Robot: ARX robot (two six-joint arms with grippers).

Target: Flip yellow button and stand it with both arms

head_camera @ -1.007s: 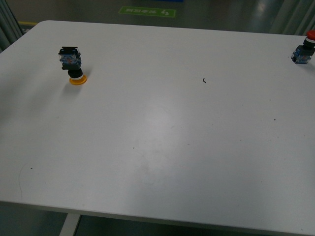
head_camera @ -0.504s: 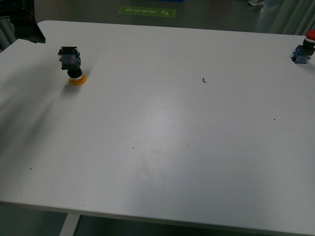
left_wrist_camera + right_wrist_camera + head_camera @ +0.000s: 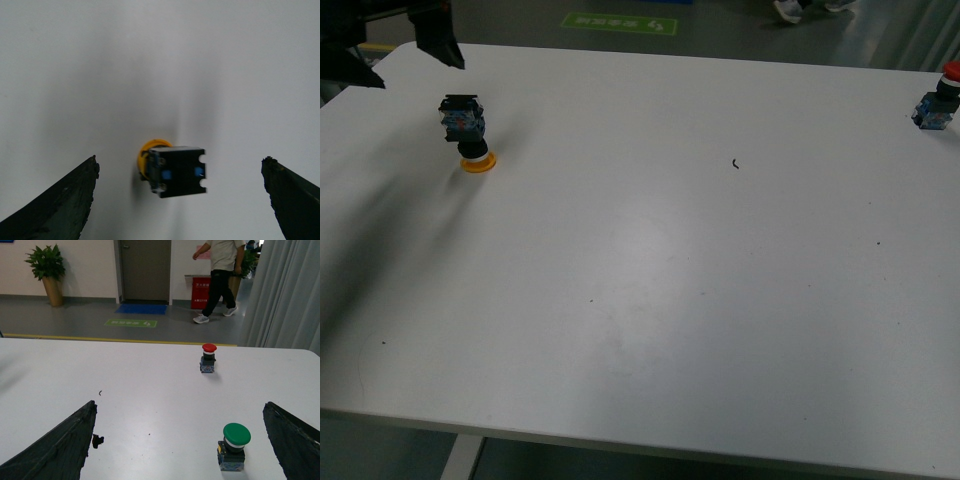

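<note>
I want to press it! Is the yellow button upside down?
Upside down: the small yellow-capped push-button stands on its cap, black block on top.

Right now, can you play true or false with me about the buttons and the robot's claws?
1. The yellow button rests on the table with its cap down. True.
2. The left gripper is shut on the yellow button. False: its jaws are open and neither finger touches the button.
3. The red button stands with its cap on top. True.
4. The green button lies on its side. False: it stands upright, cap up.
5. The right gripper is open and holds nothing. True.
</note>
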